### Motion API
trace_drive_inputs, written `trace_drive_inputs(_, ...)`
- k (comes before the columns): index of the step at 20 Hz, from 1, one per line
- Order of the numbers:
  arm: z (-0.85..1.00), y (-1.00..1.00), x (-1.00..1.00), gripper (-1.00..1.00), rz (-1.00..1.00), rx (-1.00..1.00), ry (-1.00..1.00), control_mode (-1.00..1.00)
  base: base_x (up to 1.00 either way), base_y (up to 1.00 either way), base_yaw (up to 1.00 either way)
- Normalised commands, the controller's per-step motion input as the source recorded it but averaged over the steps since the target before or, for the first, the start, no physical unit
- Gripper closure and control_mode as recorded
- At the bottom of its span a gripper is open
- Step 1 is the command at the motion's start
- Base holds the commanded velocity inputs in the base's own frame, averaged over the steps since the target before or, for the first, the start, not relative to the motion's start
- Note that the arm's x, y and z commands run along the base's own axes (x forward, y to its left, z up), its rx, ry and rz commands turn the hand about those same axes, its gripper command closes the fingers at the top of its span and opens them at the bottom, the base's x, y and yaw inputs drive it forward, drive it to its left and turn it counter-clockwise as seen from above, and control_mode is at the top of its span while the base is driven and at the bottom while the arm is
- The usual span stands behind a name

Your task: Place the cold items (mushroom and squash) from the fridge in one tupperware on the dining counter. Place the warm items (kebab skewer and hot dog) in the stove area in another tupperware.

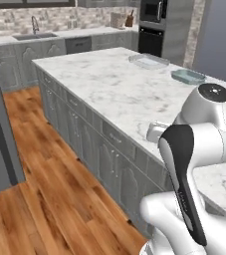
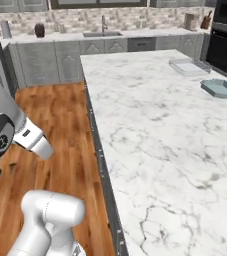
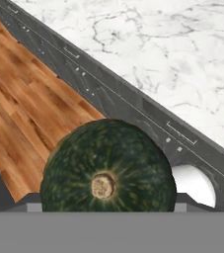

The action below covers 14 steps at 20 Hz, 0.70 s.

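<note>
Jaws grasp a dark green squash [image 3: 107,167] over wood floor [image 3: 29,108], beside the marble counter [image 3: 158,59].

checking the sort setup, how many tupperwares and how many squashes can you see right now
tupperware: 2, a clear one and a blue-green one, both on the dining counter
squash: 1, dark green, close in front of the hand camera
total: 3

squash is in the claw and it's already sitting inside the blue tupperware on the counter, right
Not quite. The squash is in the claw, but it isn't in a tupperware: the hand view shows it up close with wood floor and the counter edge beyond it. In the right base view the blue tupperware sits far across the counter with nothing visible in it.
</note>
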Motion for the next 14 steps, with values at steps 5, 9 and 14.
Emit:
trace_drive_inputs(5, 0.00, 0.00, 0.00, 1.00, 0.00, 0.00, 0.00, 1.00, -0.91, -0.75, -0.28)
trace_drive_inputs(9, 0.00, 0.00, 0.00, 1.00, 0.00, 0.00, 0.00, 1.00, -0.87, -0.76, -0.27)
trace_drive_inputs(14, 0.00, 0.00, 0.00, 1.00, 0.00, 0.00, 0.00, 1.00, 0.22, 0.14, -0.13)
